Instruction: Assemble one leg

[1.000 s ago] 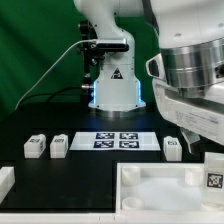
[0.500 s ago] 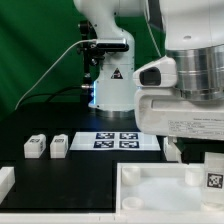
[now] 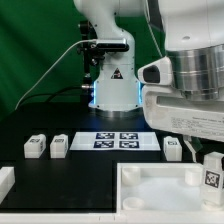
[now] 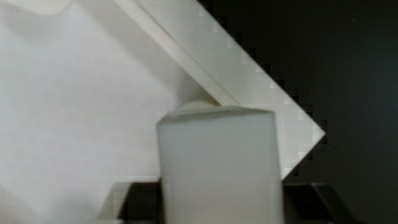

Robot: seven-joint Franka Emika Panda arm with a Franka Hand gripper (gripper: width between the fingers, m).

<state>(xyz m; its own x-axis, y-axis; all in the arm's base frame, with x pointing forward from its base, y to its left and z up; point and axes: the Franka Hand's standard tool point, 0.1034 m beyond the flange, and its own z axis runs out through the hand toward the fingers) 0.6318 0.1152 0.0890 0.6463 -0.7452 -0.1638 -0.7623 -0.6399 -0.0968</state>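
Observation:
My gripper (image 3: 208, 158) is shut on a leg (image 3: 212, 174), a small white blocky peg with a black-and-white tag. I hold it upright over the right corner of the white tabletop (image 3: 150, 190) at the exterior view's right. In the wrist view the leg (image 4: 217, 160) stands between my dark fingers (image 4: 146, 200), with the tabletop's corner (image 4: 231, 85) beyond its tip. Whether the leg touches the tabletop cannot be told. Three more legs lie on the black table: two at the left (image 3: 35, 146) (image 3: 59, 146) and one at the right (image 3: 172, 148).
The marker board (image 3: 120, 140) lies flat in front of the robot base (image 3: 112, 85). A white part (image 3: 5, 180) sits at the exterior view's left edge. A green curtain hangs behind.
The wrist has shifted and turned over the tabletop's right corner, toward the exterior view's left. The held leg stays near the same spot.

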